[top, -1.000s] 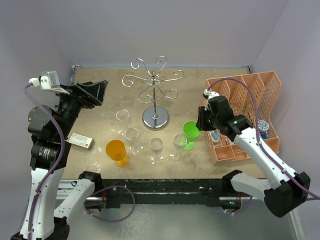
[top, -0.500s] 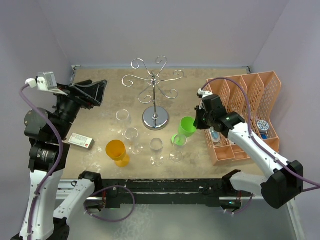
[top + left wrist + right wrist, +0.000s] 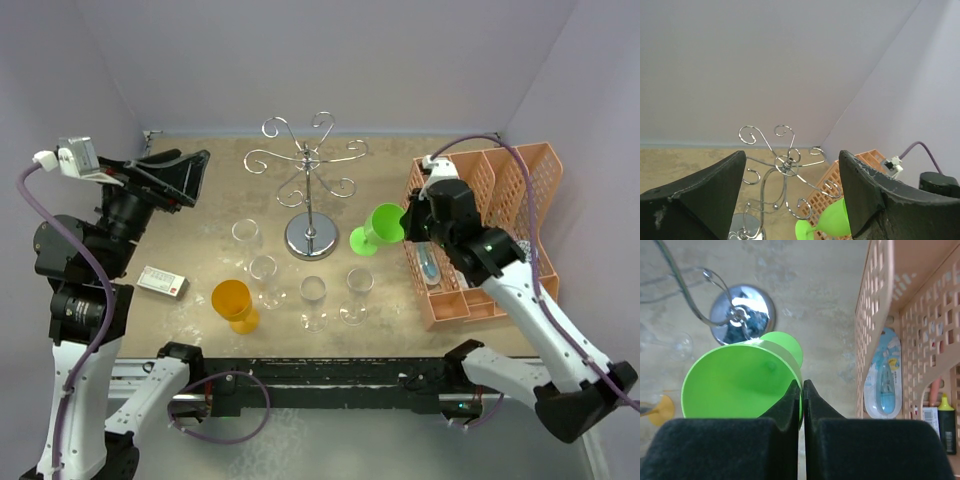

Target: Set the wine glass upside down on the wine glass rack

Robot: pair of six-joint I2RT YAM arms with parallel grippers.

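The wine glass, a bright green plastic goblet [image 3: 740, 385], is pinched at its rim by the right gripper [image 3: 801, 388]. The two black fingers are pressed together on one thin wall of the bowl, one inside and one outside. Seen from above, it hangs tilted almost on its side and seems to be clear of the table [image 3: 200, 215], with its mouth toward the wrist and its foot pointing at the wine glass rack [image 3: 311, 237], a shiny silver wire stand with scrolled arms and a round chrome base. It sits between that stand and the orange plastic lattice organiser [image 3: 490, 200]. The grip looks like the weak point: held by one edge only, the goblet may swivel or slip out as the wrist rolls it over. A foot swung too low could catch a scroll and rock the stand, or drop among the clear stemmed glasses [image 3: 312, 292] below. The left gripper [image 3: 178, 178] hangs well apart, jaws spread wide and holding nothing.
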